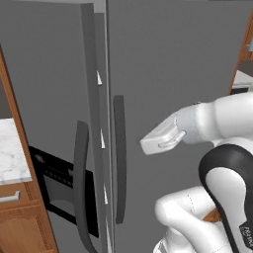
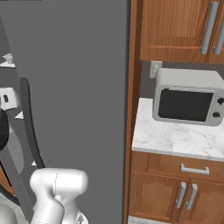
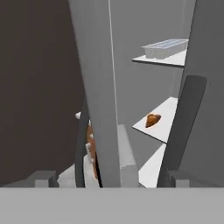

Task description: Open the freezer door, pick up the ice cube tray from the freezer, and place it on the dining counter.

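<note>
Freezer door cracked open, claw let go and spread wide with nothing held.

In the hand view, the door's edge is seen between the two fingertips, untouched as far as can be told. One ice cube tray is spotted at the front edge of the upper white shelf inside the freezer, and one small orange item on the shelf below; three shelves can be counted. In the left base view, two dark handles are seen, plus the black dispenser panel. One microwave is shown on the marble counter in the right base view.
</note>
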